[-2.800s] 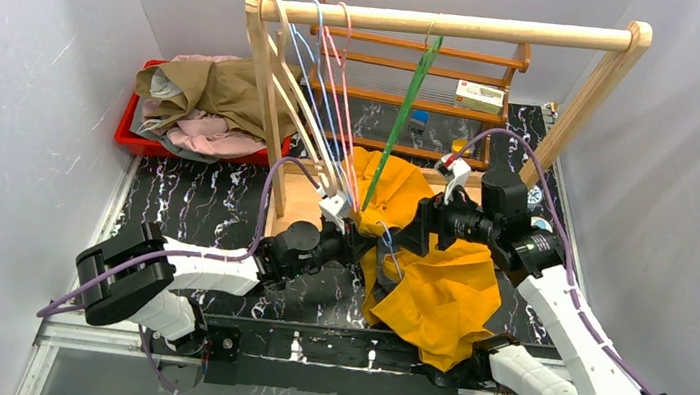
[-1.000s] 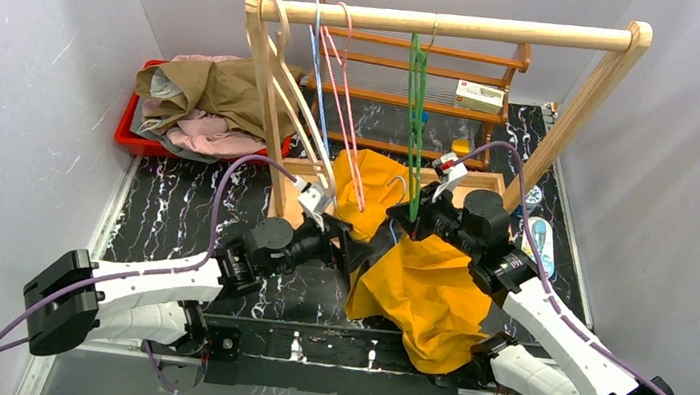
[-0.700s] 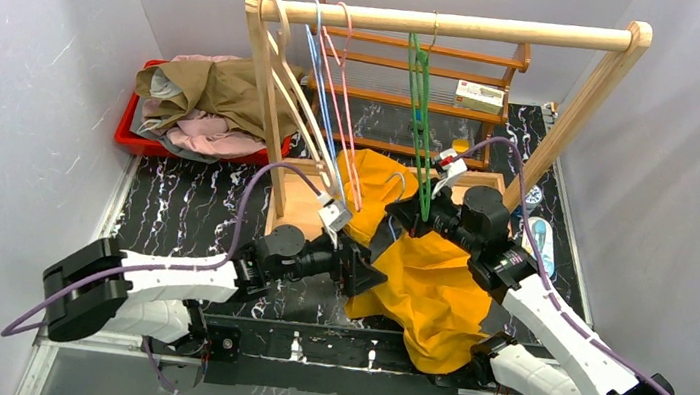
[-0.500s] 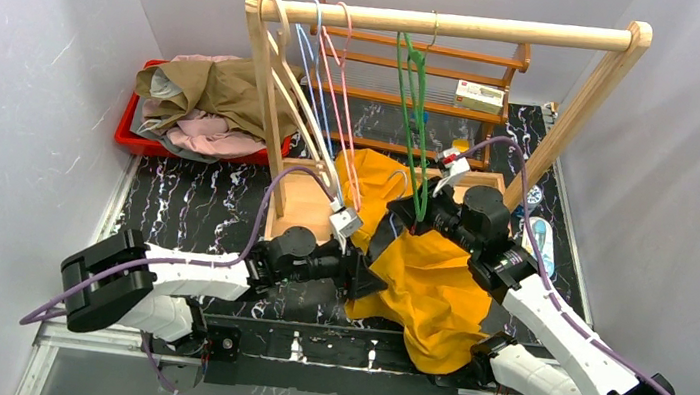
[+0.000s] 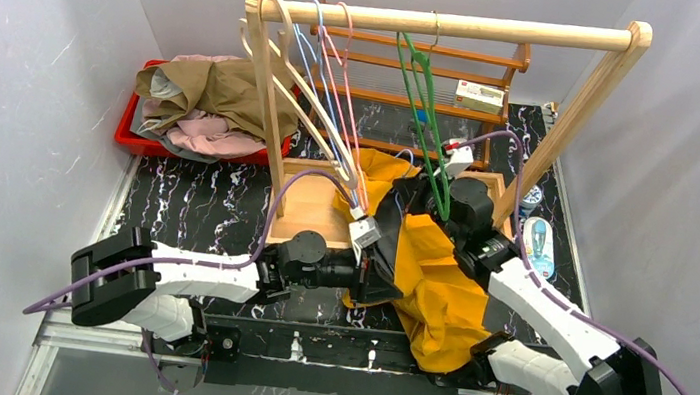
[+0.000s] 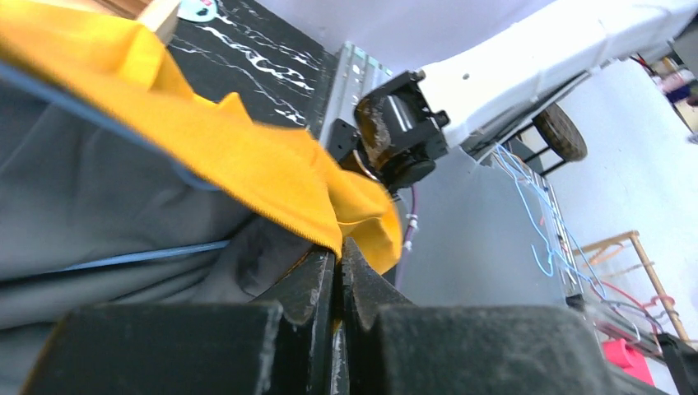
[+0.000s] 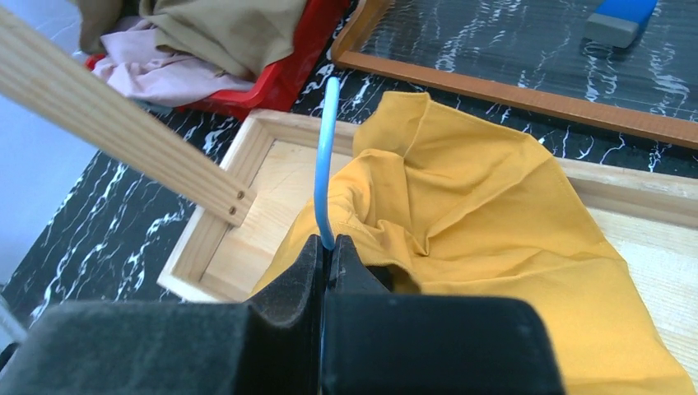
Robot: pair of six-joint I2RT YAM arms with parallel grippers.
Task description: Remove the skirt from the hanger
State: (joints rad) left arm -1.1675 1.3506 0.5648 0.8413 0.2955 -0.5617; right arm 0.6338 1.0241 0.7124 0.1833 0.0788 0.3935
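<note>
The skirt is mustard yellow with a dark grey lining and lies crumpled over the wooden tray and the table's front. My left gripper is at its left edge, shut on the yellow hem. The lining and a blue hanger wire fill the left of that wrist view. My right gripper is at the skirt's top, shut on the blue hanger, which rises out of the fabric. Most of the hanger is hidden in the cloth.
A wooden rack's rail spans the back, carrying cream, blue and pink hangers and a green hanger beside my right wrist. A red bin of clothes sits back left. A wooden shelf stands behind. Small items lie at right.
My left gripper has moved right to the skirt and closed on its hem. My right gripper, open before, has shifted back and closed on the blue hanger. The green hanger has swung.
</note>
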